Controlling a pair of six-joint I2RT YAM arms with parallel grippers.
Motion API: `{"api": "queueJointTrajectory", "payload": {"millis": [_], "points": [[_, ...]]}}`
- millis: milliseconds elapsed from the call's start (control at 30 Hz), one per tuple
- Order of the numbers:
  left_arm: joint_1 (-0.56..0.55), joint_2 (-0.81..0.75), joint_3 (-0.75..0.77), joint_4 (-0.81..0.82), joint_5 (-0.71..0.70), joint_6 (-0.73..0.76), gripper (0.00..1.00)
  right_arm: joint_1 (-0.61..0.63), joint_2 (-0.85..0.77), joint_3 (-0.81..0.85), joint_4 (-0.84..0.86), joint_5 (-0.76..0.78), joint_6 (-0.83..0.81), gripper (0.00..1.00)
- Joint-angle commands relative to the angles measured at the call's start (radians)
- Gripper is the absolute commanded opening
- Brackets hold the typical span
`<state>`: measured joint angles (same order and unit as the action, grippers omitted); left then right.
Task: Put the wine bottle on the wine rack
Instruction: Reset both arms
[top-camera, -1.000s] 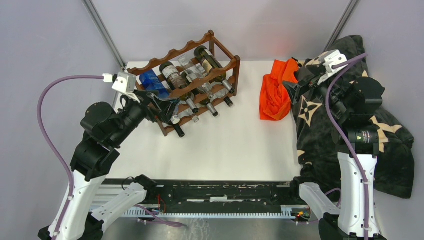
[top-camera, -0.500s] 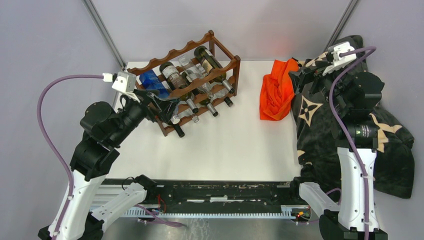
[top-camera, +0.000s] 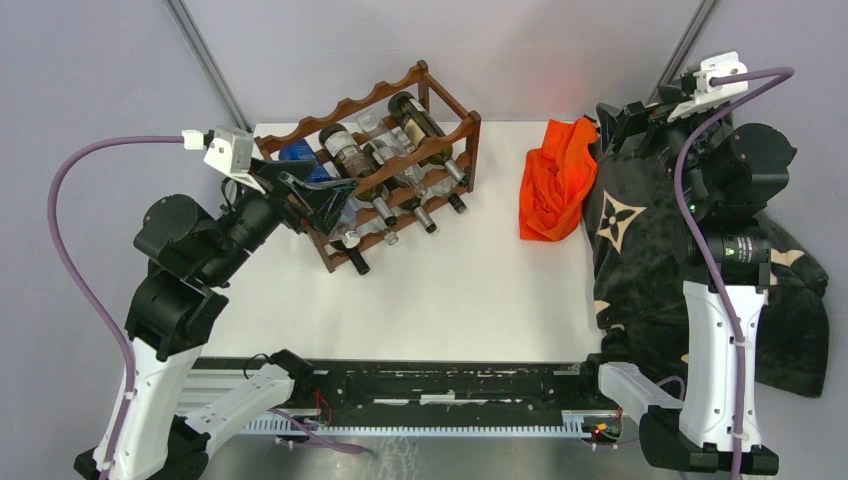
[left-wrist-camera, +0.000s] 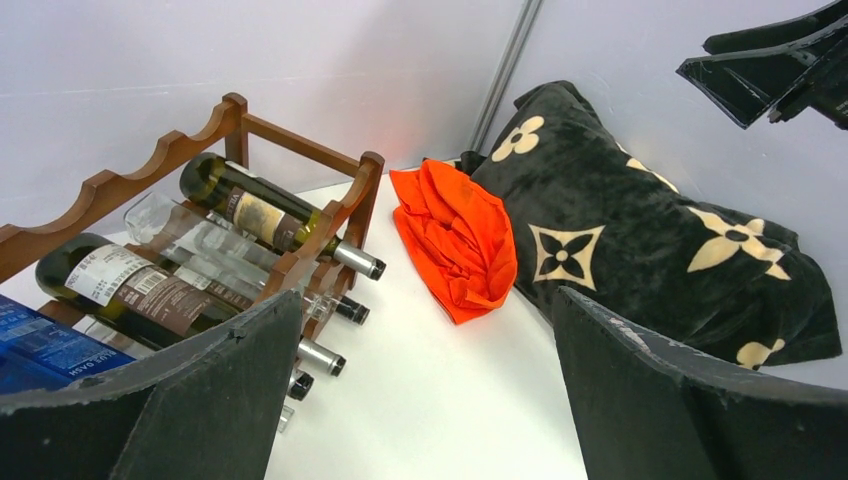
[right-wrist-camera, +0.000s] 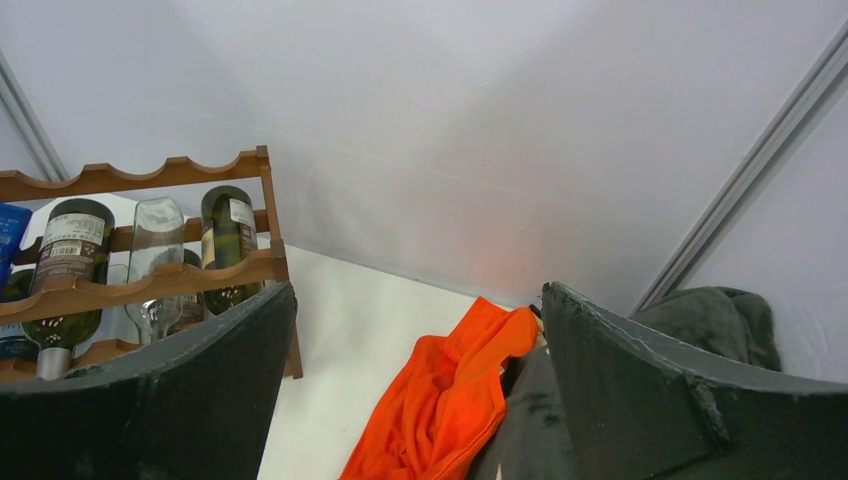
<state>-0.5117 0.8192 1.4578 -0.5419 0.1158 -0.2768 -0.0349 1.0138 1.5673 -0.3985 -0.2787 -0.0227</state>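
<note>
Bottles (top-camera: 345, 150) lie in the rack (top-camera: 350, 103) at the far left of the bench (top-camera: 470, 290), the blue bottle (top-camera: 297, 153) just beside the left pincer (top-camera: 333, 205), which is spread wide and holds nothing, so I think it should back away slowly without bumping anything.

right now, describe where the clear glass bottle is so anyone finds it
Find the reddish-brown wooden wine rack at the far left of the white table. On its top tier the clear glass bottle lies between two dark green labelled bottles, the only see-through one there.
</note>
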Motion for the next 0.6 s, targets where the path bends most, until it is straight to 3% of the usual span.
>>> {"api": "queueJointTrajectory", "payload": {"millis": [0,567], "points": [[0.003,0.007,0.031,0.048,0.027,0.051,1.0,-0.004,0.012,0.046,0.041,0.038,0.013,0.98],[0.004,-0.006,0.011,0.03,0.009,0.064,1.0,-0.004,0.026,0.046,0.061,0.05,-0.038,0.98]]}}
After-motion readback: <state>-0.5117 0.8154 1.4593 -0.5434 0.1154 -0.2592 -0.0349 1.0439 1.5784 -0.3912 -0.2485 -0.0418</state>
